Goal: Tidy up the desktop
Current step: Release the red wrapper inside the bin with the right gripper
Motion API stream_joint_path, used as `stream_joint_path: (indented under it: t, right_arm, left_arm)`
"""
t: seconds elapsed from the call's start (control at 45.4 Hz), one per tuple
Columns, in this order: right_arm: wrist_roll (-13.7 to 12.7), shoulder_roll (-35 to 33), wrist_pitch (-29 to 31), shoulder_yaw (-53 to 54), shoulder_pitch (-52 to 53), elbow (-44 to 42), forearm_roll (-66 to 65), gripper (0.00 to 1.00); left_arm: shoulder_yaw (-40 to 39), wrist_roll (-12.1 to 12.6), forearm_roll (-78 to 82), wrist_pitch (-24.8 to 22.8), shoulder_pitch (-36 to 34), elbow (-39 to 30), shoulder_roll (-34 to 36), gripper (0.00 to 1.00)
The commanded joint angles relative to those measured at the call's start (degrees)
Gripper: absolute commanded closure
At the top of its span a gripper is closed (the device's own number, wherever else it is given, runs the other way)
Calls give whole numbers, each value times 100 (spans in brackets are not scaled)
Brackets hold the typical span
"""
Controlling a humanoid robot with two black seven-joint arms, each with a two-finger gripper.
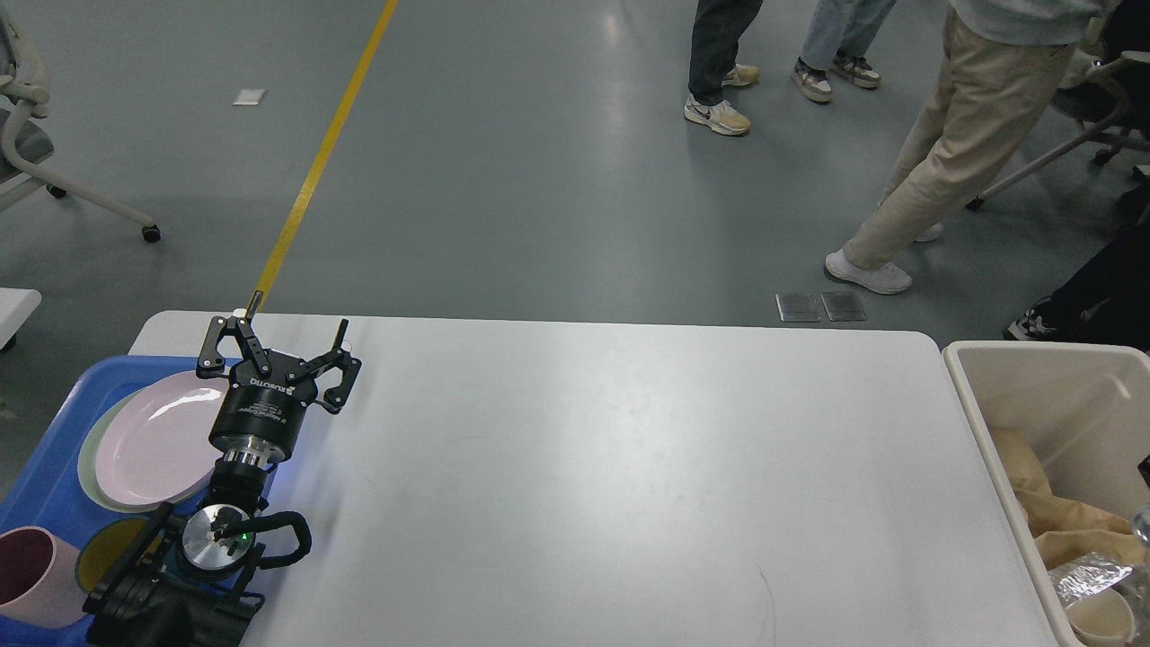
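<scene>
The desktop [611, 467] is a large white tabletop with rounded corners, and its surface bears no loose objects. My left gripper [277, 343] is open and empty, hovering over the far left part of the desktop next to the blue tray [45, 467]. My right gripper is out of view; only a sliver of something shiny shows at the right edge above the beige bin [1006, 431].
The blue tray holds a pink plate [153, 440] on a pale green plate, a pink cup [27, 580] and a yellow dish [103, 557]. The beige bin holds brown paper, foil and a paper cup [1098, 618]. People stand beyond the table's far edge.
</scene>
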Motion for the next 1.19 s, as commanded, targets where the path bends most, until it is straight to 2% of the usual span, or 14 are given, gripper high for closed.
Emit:
stream_joint_path:
  t: [0.0,0.154,0.507,0.529,0.551,0.573,0.595,0.617,0.639,1.013,1.167]
  right_arm:
    - [0,879,-647,371,-1257,-1303,21,100]
    - [-61,1452,-1316,336,-1952,-1840,21,100]
    - [-52,1443,-1378,344,-2050,-1858,30,99]
    - [-52,1452,-1386,344,-2050,-1858,30,90]
    - [-52,1452,-1395,336,-2050,-1858,30,76]
    - [-52,1443,-1404,336,-2050,-1867,30,57]
    - [-52,1434,-1439,336,-2041,-1876,30,23]
    - [-44,1426,-1457,344,-2023,-1876,30,2]
    - [-44,1417,-1465,353,-2006,-1867,39,0]
    - [-26,1390,-1474,423,-1962,-1840,74,0]
    - [35,996,-1466,765,-1769,-1805,91,0]
  left_arm:
    - [2,-4,0,0,-8,0,0,3]
    - [-7,-4,0,0,-8,0,0,3]
    - [-7,-4,0,0,-8,0,0,3]
    - [2,-4,0,0,-8,0,0,3]
    - [-7,-4,0,0,-8,0,0,3]
    - [2,-4,0,0,-8,0,0,3]
    - [-7,-4,0,0,-8,0,0,3]
    - [-7,-4,0,0,-8,0,0,3]
    - [-7,-4,0,0,-8,0,0,3]
    - [-7,-4,0,0,-8,0,0,3]
    - [-7,-4,0,9,-8,0,0,3]
